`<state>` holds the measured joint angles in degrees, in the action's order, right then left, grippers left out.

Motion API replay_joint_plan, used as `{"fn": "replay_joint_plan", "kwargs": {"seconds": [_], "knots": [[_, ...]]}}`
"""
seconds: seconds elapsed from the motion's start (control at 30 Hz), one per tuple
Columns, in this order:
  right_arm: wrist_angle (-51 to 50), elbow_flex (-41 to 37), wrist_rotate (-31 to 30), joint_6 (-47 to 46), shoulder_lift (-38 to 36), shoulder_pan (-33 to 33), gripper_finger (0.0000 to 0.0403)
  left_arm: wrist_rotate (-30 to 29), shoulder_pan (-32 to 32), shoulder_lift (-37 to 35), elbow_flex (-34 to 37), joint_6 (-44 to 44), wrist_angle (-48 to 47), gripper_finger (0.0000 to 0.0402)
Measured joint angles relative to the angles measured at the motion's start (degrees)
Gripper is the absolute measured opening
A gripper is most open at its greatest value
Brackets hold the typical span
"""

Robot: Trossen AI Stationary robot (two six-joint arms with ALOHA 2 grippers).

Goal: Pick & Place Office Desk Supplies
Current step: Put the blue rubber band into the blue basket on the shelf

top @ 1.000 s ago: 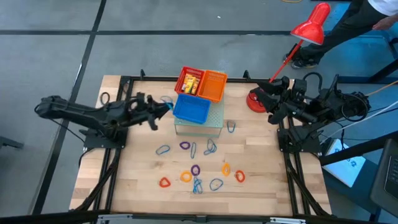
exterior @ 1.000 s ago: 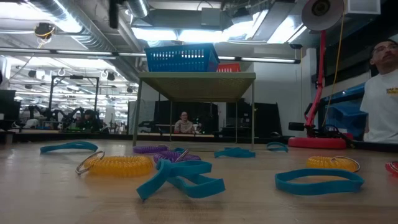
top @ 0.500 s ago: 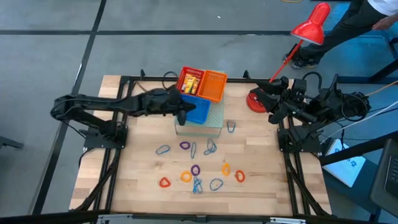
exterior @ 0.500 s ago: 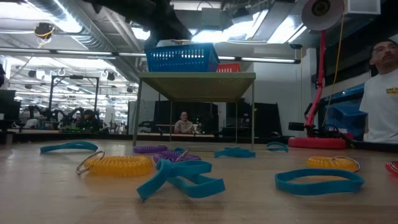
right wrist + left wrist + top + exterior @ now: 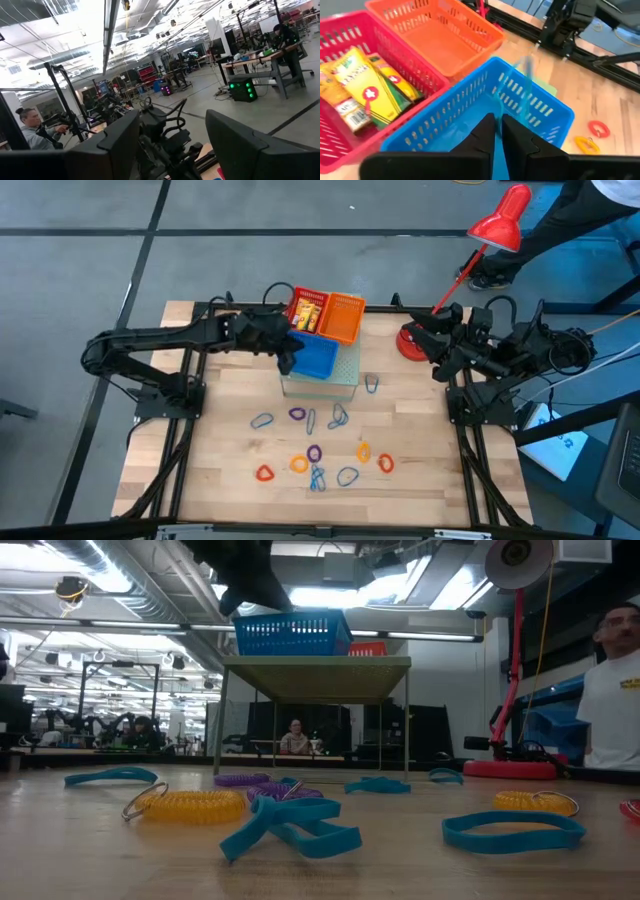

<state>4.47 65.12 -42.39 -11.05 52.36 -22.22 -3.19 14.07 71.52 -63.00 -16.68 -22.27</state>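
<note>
Pale wooden table (image 5: 220,450) framed by black rails, grey floor all round. At its far edge a small green stand (image 5: 347,376), carrying a blue basket (image 5: 315,358), with a red basket (image 5: 297,311) and an orange basket (image 5: 346,320) just behind. Yellow packs (image 5: 360,82) lying in the red basket; orange one bare.

Left gripper (image 5: 288,360) reaching over the blue basket's near corner. Seen from its wrist (image 5: 495,125), hanging just above the blue mesh with a blurred blue-grey loop (image 5: 525,82) ahead of it over the basket; cannot tell whether the loop is gripped or free.

Right gripper (image 5: 440,345) waiting at the table's right edge beside the lamp base, partly open and holding nothing (image 5: 172,130).

Remaining supplies scattered on the boards in front of the stand: a blue-grey loop (image 5: 262,420), a purple loop (image 5: 297,414), an orange loop (image 5: 299,464), a red loop (image 5: 264,473), others near them, none touching the stand.

From table height: teal bands (image 5: 295,825) and a yellow coil (image 5: 195,805) close up, red desk lamp (image 5: 500,220) rising at right.

Beyond, a bright workshop with ceiling ducts and strip lights; a person in a white shirt (image 5: 615,690) standing at right, another person seated (image 5: 295,737) far back.
</note>
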Motion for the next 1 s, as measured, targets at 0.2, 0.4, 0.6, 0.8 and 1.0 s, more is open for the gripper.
{"fn": "replay_joint_plan", "kwargs": {"seconds": [0.2, 0.4, 0.6, 0.8, 1.0], "knots": [[-0.42, 0.0, 0.02, -0.06, 0.0, 0.0, 0.0231, 0.14, -0.16, 0.05, 0.09, -0.43, -1.67, 0.0074], [-0.42, 0.01, 0.02, -0.04, 0.0, 0.0, 0.0231, -0.64, -0.18, 0.03, 0.09, -1.17, -0.65, 0.0131], [-0.53, 0.01, -0.04, 1.03, 0.0, 0.0, 0.0231, 0.87, -0.28, -6.47, 0.09, -3.01, 12.54, 0.016], [-0.9, 0.02, 1.28, -1.99, 0.0, 0.0, 0.0231, -5.88, -5.68, -18.14, -0.02, -1.54, 16.87, 0.0149], [-3.65, 0.02, 6.04, -5.04, 0.01, -0.01, 0.0231, -21.83, -18.25, -24.52, 0.0, -2.48, 4.23, 0.013]]}}
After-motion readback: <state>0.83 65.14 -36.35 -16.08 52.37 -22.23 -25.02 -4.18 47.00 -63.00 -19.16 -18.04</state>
